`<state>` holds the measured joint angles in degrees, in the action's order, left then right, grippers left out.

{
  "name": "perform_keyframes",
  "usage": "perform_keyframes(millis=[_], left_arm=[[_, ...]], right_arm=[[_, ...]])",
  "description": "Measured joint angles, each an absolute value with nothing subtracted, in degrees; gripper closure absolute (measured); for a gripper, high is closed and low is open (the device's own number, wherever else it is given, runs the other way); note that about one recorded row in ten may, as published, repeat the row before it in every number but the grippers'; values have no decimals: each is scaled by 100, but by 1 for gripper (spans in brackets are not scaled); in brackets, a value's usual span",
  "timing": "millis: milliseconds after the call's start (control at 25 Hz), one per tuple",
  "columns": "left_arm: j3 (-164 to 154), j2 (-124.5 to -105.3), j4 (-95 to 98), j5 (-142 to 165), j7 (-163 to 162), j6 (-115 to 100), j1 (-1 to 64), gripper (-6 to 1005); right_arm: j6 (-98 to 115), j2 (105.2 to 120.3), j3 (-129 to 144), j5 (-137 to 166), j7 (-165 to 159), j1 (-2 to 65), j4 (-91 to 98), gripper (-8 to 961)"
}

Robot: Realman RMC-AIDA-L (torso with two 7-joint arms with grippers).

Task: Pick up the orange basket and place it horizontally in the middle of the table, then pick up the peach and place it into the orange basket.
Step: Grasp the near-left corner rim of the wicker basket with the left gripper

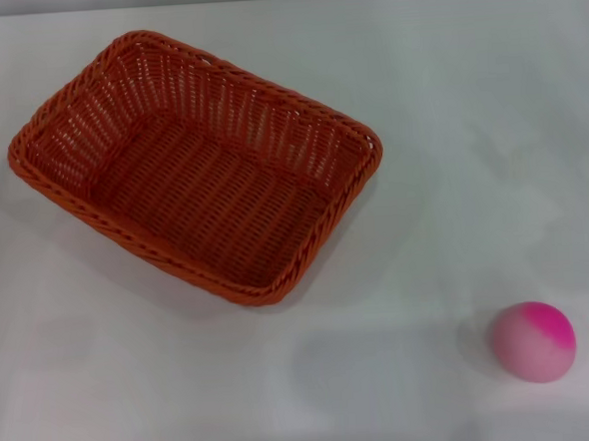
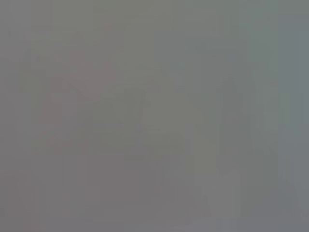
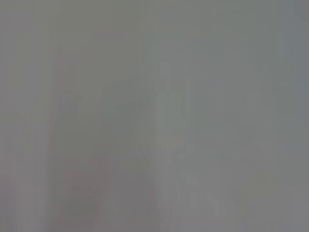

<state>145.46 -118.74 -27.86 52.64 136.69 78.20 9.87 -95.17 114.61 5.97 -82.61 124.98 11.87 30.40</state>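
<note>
The orange basket lies on the white table in the head view, left of centre and turned at a slant, its long side running from far left to near right. It is empty inside. The peach, pale pink with a magenta patch, rests on the table at the near right, well apart from the basket. Neither gripper nor any arm appears in the head view. Both wrist views show only a flat grey blur with nothing I can make out.
The table's far edge runs along the top of the head view. Bare white tabletop surrounds the basket and the peach on every side.
</note>
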Motion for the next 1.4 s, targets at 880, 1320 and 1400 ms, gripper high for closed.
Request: perform_keyframes(millis=[880,1320,1400], left_arm=[[14511,-11852,-3844,6598,12131,7303,1002,120],[14511,-11671,-7014,10655,7460,7382,1482,122],[14509,-11493,-7212,11263,6818,7733,1773,122]], right_arm=[[-9500,11461,641,-8255,12498,1219,2953,309],[-9481,11461,666,-8195,12442,1392,2953,308],[-9486,11460,717,-8190,12430,1396,2952,308]])
